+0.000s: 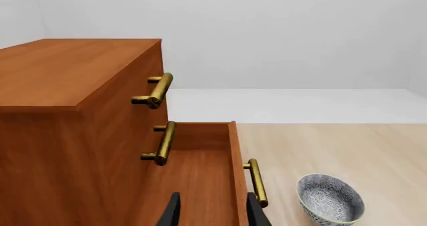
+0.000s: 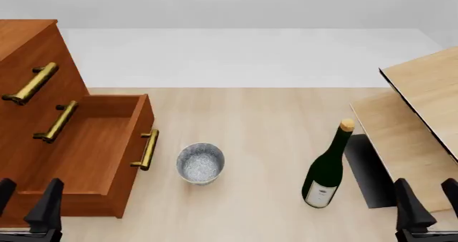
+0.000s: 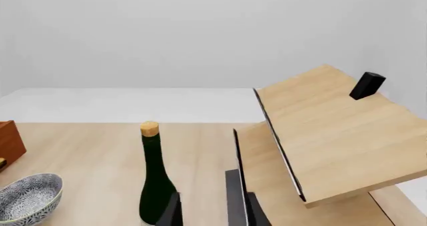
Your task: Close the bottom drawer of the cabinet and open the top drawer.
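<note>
Neither half of the task is judged to be done. The bottom drawer [image 2: 86, 156] of the cabinet [image 2: 25, 43] is seen pulled well out over the table [image 2: 265, 145], its hollow box exposed and its brass handle [image 2: 147, 149] facing the patterned bowl [image 2: 200, 163], which stands just beside the drawer front. The top drawer [image 1: 127, 80] is seen flush with the cabinet face, its handle [image 2: 30, 83] untouched, and the middle drawer below it is likewise shut.

The left gripper [image 2: 27, 207] is held low at the near end of the open drawer, its fingers [image 2: 49, 202] spread with nothing between them; in the left wrist view the two dark tips are seen either side of the drawer's front edge, but contact cannot be told. The right gripper [image 2: 429, 204] is held well apart from the cabinet, near the pale wooden furniture [image 2: 422, 108] and beside the green wine bottle [image 2: 327, 169], its fingers also spread and empty.

What is left, as judged from this: the bottom drawer must be pushed fully home, then the top handle must be grasped and drawn outward. The bowl near the drawer front may be knocked if the push is taken wide
</note>
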